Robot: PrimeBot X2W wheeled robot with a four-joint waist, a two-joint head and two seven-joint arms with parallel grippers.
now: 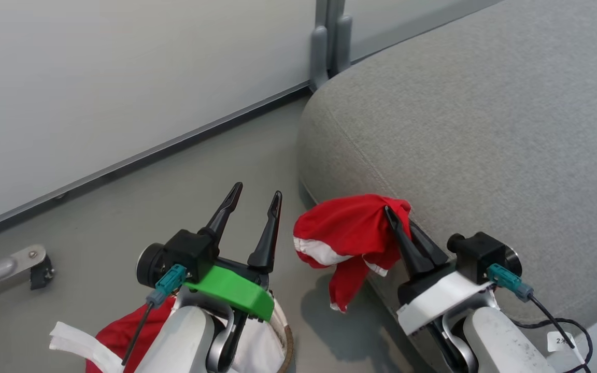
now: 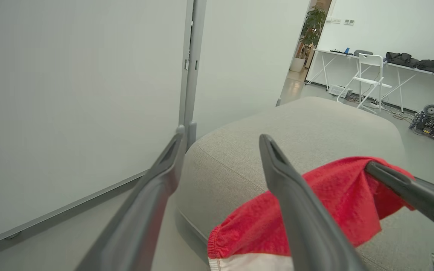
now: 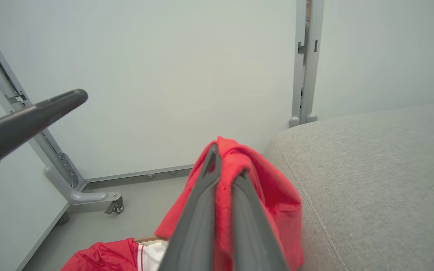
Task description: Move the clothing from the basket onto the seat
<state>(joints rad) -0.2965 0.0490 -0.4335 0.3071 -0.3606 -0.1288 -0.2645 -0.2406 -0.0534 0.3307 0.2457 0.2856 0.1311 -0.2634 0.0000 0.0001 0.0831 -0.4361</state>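
Observation:
My right gripper is shut on a red garment with white trim, which hangs in the air at the front edge of the grey seat. In the right wrist view the fabric is pinched between the fingers of that gripper, beside the seat. My left gripper stands open and empty over the basket, whose brown rim shows under the arm. More red clothing lies in the basket. The left wrist view shows the open left gripper next to the held garment.
A white partition wall with a grey post runs behind the seat. A grey caster foot sits on the floor at the left. Beyond the seat stand a white chair and tables.

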